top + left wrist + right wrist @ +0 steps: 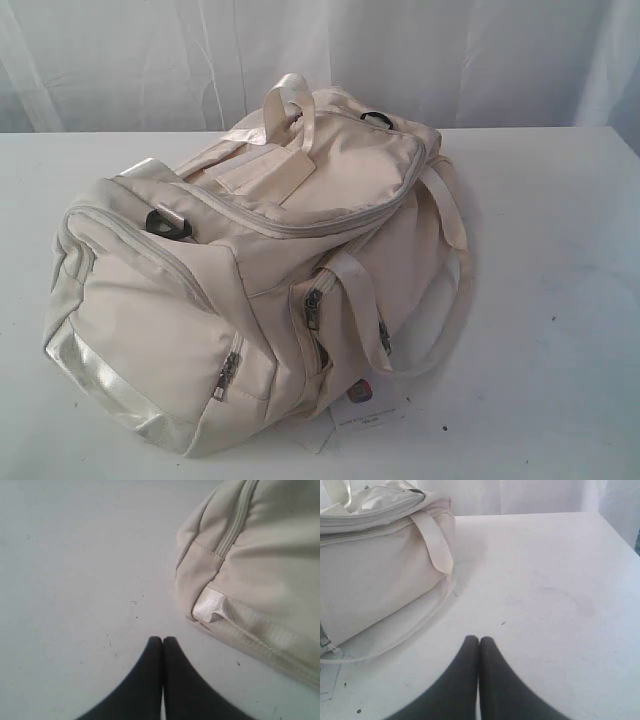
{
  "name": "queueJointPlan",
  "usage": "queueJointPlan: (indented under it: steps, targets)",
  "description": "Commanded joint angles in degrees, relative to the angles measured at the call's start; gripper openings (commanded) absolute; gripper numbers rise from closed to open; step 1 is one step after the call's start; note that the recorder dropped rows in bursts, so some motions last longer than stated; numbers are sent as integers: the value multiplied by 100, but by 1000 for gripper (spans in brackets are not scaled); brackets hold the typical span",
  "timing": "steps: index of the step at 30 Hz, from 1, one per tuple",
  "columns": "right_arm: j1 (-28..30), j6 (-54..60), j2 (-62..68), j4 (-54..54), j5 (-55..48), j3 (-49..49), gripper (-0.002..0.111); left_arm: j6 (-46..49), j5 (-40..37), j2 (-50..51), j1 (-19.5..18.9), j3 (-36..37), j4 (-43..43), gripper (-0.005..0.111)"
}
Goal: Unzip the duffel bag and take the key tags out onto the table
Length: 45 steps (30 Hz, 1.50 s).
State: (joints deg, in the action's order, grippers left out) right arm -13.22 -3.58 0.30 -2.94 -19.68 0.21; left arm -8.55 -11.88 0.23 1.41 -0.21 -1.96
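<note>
The cream duffel bag (pixel 270 270) lies zipped shut across the middle of the white table (pixel 560 300), with its grey zipper pulls (pixel 313 308) facing the front. The key tags are hidden from every view. Neither arm shows in the exterior view. My left gripper (pixel 162 639) is shut and empty above bare table, close to a corner of the duffel bag (pixel 250 565). My right gripper (pixel 479 639) is also shut and empty, over the table to the side of the duffel bag (pixel 375 570) and its looping strap (pixel 436 540).
A small paper label (pixel 365 412) with a red-blue mark lies under the bag's front edge. White curtains (pixel 480 60) hang behind the table. The table's far edge (pixel 530 514) and right corner show in the right wrist view.
</note>
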Motion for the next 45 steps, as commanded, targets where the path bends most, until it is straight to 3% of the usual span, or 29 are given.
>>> queueJointPlan:
  steps: [1,6,9,12,16,19,24,32,36,40,45]
  targets:
    - [7,-8,-30,-2,40,-21,0,-30,29,-23,1,21,-7,0]
    - [7,-8,-30,-2,40,-21,0,-30,-438,-23,1,-78,196,0]
    - [7,-8,-30,-2,40,-21,0,-30,-1426,-23,1,-791,301,0]
    - [7,-8,-30,-2,40,-21,0,-50,-1670,-23,-9,-1521,336,0]
    - [7,-8,-30,-2,40,-21,0,-50,-1441,-23,-9,-2442,321,0]
    - [7,-8,-30,-2,40,-21,0,-50,-755,-23,-9,-2906,321,0]
    - [7,-8,-30,-2,40,-21,0,-50,-131,-23,-9,-2989,321,0]
    - [7,248,-30,345,179,-21,0,-43,-171,-23,-9,-2989,344,0]
    - [7,295,-30,711,984,-21,0,-43,-171,-23,-9,-2989,308,0]
    - [7,894,-30,801,2693,-21,0,32,340,-23,-9,-2937,196,0]
    - [-6,-367,-30,762,5042,-21,0,615,537,-23,-9,-2532,-381,0]
